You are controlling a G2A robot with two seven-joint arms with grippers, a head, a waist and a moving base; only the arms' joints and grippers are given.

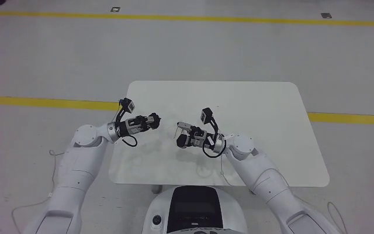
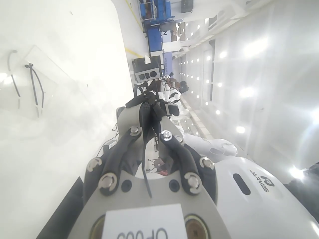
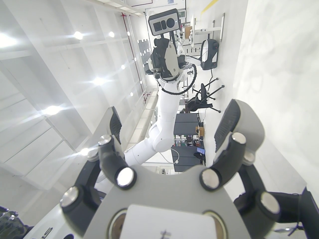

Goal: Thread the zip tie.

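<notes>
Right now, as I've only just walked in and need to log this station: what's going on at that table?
The robot is partway through threading a black zip tie. Its left pincer is shut on the tie, above the white table, with the strap running back between its fingers. The right pincer is open and empty, facing the left one across a gap. Spare ties lie on a clear sheet on the table.

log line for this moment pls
left gripper: shut on zip tie | right gripper: open, empty | both above table, tips facing each other | loose ties on table
</notes>
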